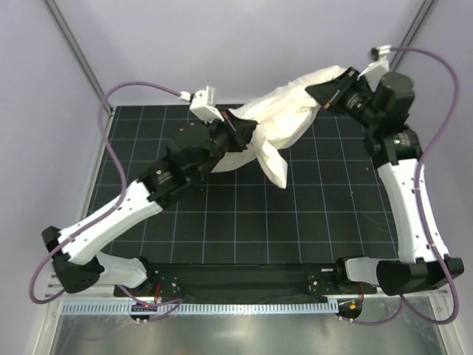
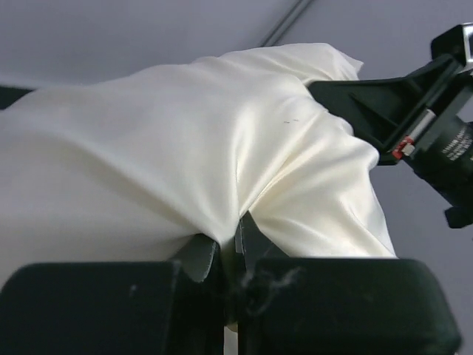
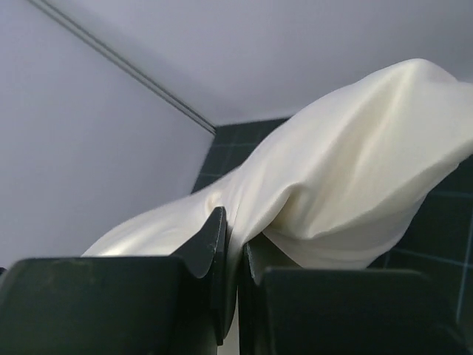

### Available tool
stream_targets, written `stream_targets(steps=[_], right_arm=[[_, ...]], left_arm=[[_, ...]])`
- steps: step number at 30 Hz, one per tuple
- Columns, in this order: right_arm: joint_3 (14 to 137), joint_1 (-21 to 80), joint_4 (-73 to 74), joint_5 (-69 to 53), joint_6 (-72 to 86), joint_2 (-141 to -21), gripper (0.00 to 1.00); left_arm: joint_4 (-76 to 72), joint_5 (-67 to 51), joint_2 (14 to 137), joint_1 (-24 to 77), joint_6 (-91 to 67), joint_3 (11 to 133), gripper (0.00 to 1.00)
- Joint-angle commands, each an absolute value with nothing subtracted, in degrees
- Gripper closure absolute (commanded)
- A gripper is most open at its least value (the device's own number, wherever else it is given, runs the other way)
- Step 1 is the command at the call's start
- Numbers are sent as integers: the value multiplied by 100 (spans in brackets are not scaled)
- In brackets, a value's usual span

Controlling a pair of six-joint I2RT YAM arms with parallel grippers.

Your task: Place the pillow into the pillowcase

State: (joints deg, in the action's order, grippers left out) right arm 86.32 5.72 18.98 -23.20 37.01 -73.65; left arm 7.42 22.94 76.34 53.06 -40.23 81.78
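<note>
The surface (image 1: 244, 222) is a flat, rectangular black mat ruled with a thin pale square grid. A corner of the same mat (image 3: 443, 214) shows in the right wrist view.

Along its near edge lies a long black mounting plate (image 1: 244, 277). This plate carries the left arm base (image 1: 140, 275) and the right arm base (image 1: 353, 270), well apart.

Nearer than the plate runs a white slotted rail (image 1: 244, 305), followed by a bare brushed-metal sheet (image 1: 244, 333).

A thin cream-ivory fabric pillowcase (image 1: 284, 122) hangs over the far half of the mat. Its lowest flap comes down close to the grid; contact cannot be determined.
</note>
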Motion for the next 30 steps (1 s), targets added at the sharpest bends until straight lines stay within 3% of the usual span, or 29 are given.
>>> stream_targets(steps=[1,10,19,26,30], right_arm=[[9868,501,2291,-2355,3665,-7101,96],[10318,483,2584,-2171,3709,-6847,96],[11689,466,3120,-1757,3454,-6794,96],[11180,553,2760,-2250,3867,-7005,96],[11416,1306,2663,-1969,3850,-7417,96]], left_arm=[[869,2663,7032,5659,-3104,9033,100],[976,1961,6794,5766,-3637,9519,100],[694,1283,7022,6082,-4070,9817,100],[896,2635,6417,6108,-3316,9650,100],[1037,3506,5794,6108,-2805,9703,100]])
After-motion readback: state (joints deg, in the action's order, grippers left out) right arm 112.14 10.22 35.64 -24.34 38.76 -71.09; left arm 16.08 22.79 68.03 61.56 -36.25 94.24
